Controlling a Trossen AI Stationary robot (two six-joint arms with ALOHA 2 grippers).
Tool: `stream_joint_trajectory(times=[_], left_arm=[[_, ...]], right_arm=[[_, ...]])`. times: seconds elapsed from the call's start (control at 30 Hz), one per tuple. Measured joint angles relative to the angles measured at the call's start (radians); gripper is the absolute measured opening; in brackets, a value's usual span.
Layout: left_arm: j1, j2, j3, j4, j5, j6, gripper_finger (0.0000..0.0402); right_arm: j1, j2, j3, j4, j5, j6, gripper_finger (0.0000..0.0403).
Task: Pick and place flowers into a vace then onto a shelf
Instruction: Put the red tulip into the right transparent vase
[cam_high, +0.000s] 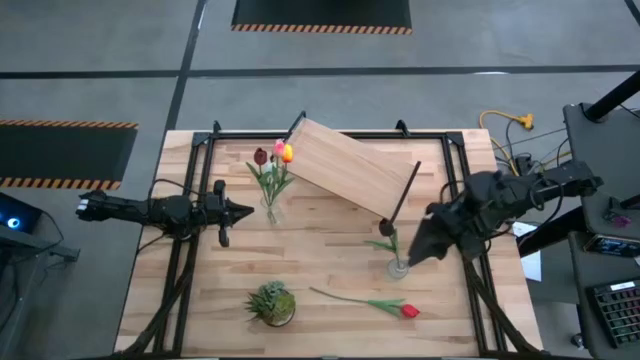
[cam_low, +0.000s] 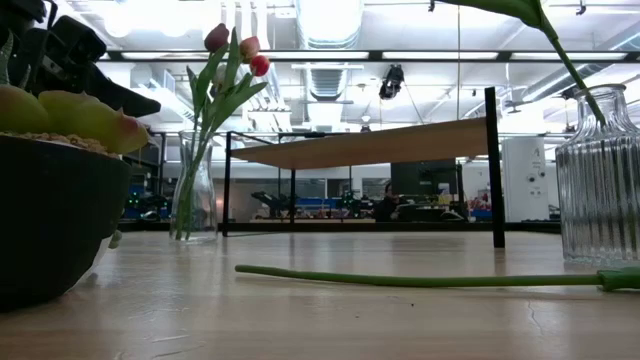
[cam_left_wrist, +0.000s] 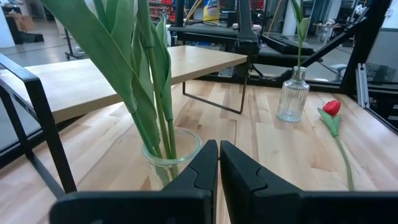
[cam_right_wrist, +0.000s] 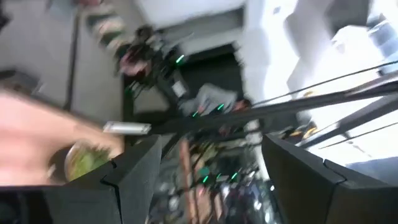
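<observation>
High view: we see the right gripper (cam_high: 418, 250) held much higher than the ribbed glass vase (cam_high: 398, 266) at the table's right side. In the right wrist view its fingers stand apart with nothing between them. One green stem (cam_high: 386, 243) sits in that vase, leaning.

Risk, as we judge it: the claw is so much higher than the vase that a pull-away should not clip the stem or tip the vase.

The left gripper (cam_high: 244, 210) is closed and empty, just beside the other glass vase (cam_high: 270, 212), which holds a tulip bunch (cam_high: 276, 160). A nudge there could topple it.

A red tulip (cam_high: 405, 310) lies flat on the table, not yet in a vase. The shelf (cam_high: 350, 168) stands behind, bare. A potted plant (cam_high: 272, 303) sits near the front edge.
</observation>
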Motion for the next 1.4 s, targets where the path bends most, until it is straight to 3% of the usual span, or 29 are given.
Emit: stream_joint_trajectory(times=[0.2,0.63,0.8,1.03,1.4], left_arm=[[0.0,0.0,0.0,0.0,0.0,-0.001,0.0],[0.0,0.0,0.0,0.0,0.0,-0.001,0.0],[0.0,0.0,0.0,0.0,0.0,-0.001,0.0],[0.0,0.0,-0.001,0.003,-0.029,-0.023,0.0],[0.0,0.0,-0.001,0.003,-0.031,-0.026,0.0]], right_arm=[[0.091,0.141,0.105,-0.18,0.204,-0.102,0.027],[0.279,0.31,0.294,-0.493,0.328,-0.099,0.0269],[0.304,0.378,0.3,-0.51,0.341,-0.014,0.0269],[0.364,0.479,0.302,-0.51,0.486,0.022,0.0269],[0.396,0.583,0.302,-0.514,0.567,0.152,0.0269]])
